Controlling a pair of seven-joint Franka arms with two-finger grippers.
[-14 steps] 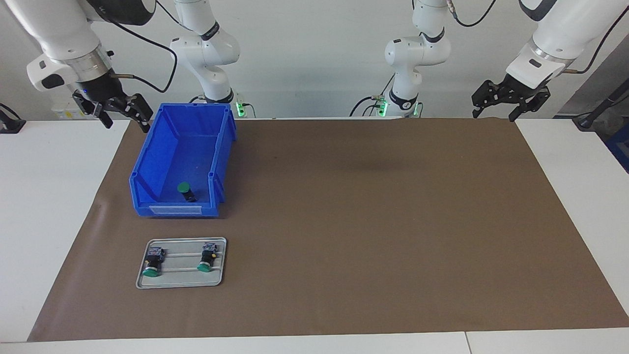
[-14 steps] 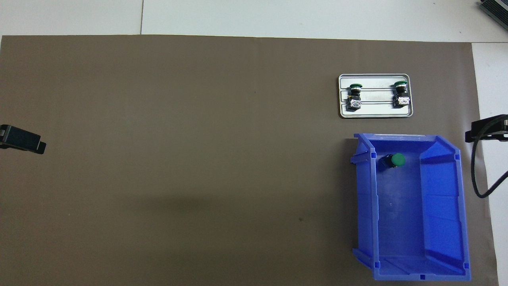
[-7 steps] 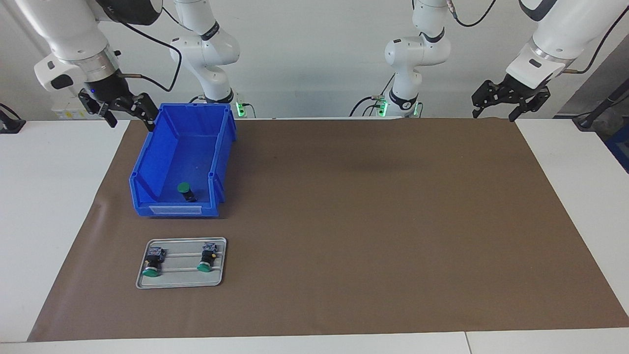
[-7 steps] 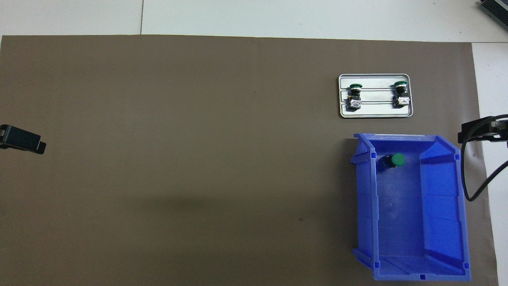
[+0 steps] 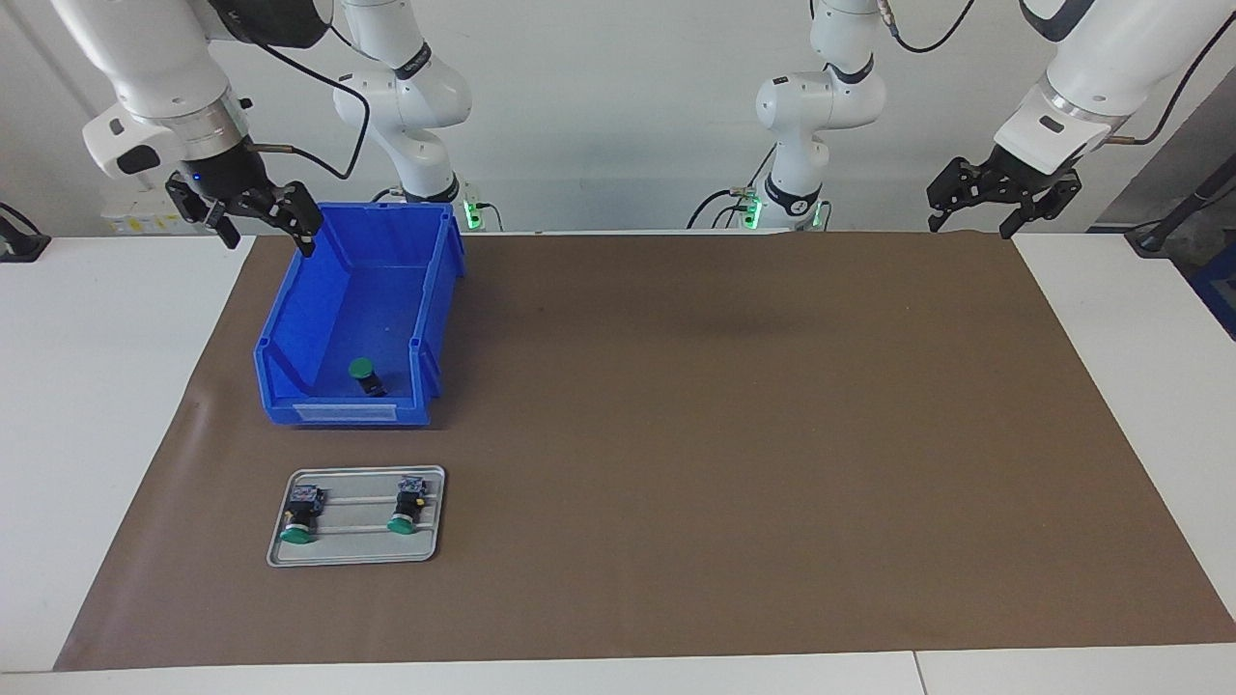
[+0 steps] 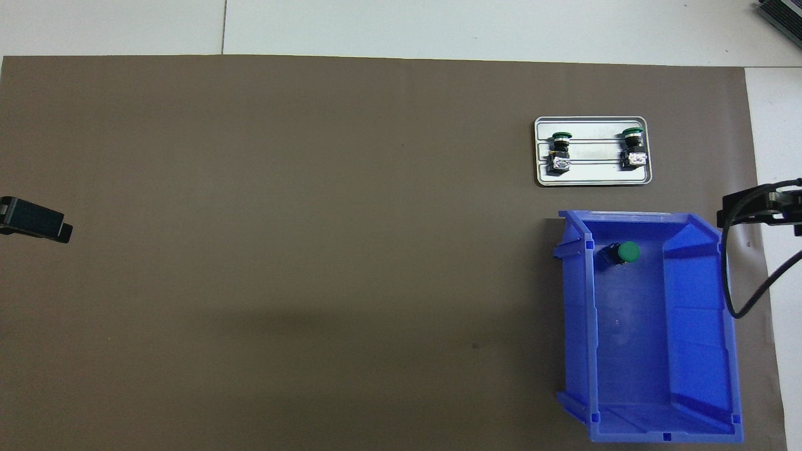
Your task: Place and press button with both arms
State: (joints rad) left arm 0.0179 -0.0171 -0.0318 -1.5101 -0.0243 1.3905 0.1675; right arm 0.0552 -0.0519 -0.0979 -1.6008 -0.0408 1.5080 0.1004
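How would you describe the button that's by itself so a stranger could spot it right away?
Find the blue bin at the right arm's end of the brown mat. The green-capped button lies inside it, at the end farthest from the robots. The other two buttons sit on the grey tray instead.

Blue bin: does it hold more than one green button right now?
No, the blue bin holds a single green button; the other two buttons lie on the grey tray.

Right claw (image 5: 259,218) raised, fingers spread. Left claw (image 5: 1001,198) raised, fingers spread, arm waiting.
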